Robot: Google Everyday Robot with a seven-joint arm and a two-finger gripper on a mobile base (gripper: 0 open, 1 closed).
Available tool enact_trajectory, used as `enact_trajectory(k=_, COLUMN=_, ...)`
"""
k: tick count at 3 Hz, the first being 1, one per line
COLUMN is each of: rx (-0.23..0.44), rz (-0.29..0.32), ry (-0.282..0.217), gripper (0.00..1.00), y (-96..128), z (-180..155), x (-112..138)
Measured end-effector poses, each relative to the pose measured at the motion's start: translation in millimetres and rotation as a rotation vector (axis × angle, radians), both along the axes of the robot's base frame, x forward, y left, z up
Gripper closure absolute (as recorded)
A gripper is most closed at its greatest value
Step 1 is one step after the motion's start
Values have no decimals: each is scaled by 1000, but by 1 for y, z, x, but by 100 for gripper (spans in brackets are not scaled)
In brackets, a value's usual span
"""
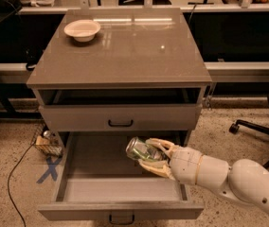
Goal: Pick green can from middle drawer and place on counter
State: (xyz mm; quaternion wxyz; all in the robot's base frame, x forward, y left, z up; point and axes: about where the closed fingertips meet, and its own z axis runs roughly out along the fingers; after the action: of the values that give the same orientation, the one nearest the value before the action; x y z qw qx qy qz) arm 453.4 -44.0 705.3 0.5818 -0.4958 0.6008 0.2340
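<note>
Clamped on the green can [141,150] with the end effector [152,154], one finger over the top and one under. Can tipped on its side in the grip, shiny end pointing left. Up in the air over the floor of the open middle drawer [101,188], near the back, looks like not touching it.

Now for the lift. Pull out toward the front first, then go up, so as not to bump the other drawer front [120,117] just above. Hold firm, but no harder squeeze: probably a thin can, easy to crush or let slip. Turn it upright before putting it down. Pick a bare spot on the counter [125,56], well away from the white bowl [82,30] in the far left corner.

Arm [229,176] reaching in from the lower right, low and nearly flat, wrist pointing left into the drawer.
</note>
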Motion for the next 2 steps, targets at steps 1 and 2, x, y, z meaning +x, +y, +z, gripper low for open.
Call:
enact_trajectory(k=1, rx=0, rz=0, ry=0, gripper=100, y=0, z=0, x=0)
enact_trajectory(k=2, rx=-3, rz=-19, ry=-21, gripper=100, y=-12, z=34, x=12)
